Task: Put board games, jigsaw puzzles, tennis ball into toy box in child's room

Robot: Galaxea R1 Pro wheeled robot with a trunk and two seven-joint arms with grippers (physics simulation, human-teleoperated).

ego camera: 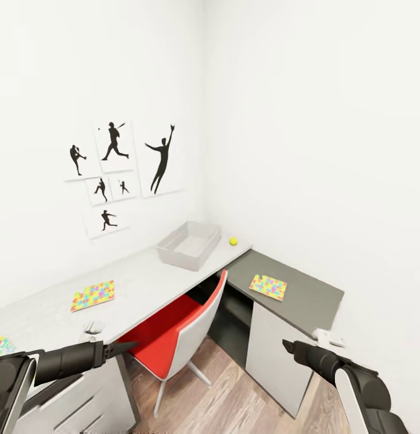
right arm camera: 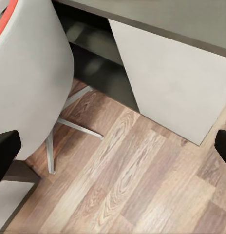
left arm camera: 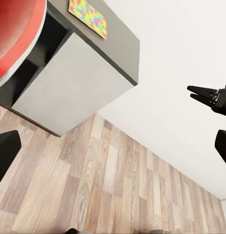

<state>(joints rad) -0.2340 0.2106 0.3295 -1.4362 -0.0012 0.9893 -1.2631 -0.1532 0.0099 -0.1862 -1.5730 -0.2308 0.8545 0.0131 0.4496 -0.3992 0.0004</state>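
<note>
White walls meet in a corner at the upper centre of the head view, with black sports silhouette prints [ego camera: 116,175] on the left wall. Below them a long pale table [ego camera: 143,283] runs from lower left toward the centre. On it, the grey toy box [ego camera: 190,244] sits near the far end, holding nothing that can be seen. The tennis ball [ego camera: 233,241] lies just right of the box, apart from it. One jigsaw puzzle [ego camera: 93,295] lies flat on the pale top at centre left. A second jigsaw puzzle [ego camera: 268,286] lies flat on the dark grey side cabinet [ego camera: 306,301] at centre right; it also appears at the upper left of the left wrist view [left arm camera: 88,17]. A colourful flat item [ego camera: 1,346] shows at the left edge; its kind cannot be told. A red-seated chair [ego camera: 180,334] stands at the table. Wood-plank floor [right arm camera: 142,180] lies underneath. The left gripper [ego camera: 122,347], lower left, is empty with jaws wide open. The right gripper [ego camera: 289,346], lower right, is empty; whether it is released or clenched cannot be told.
</note>
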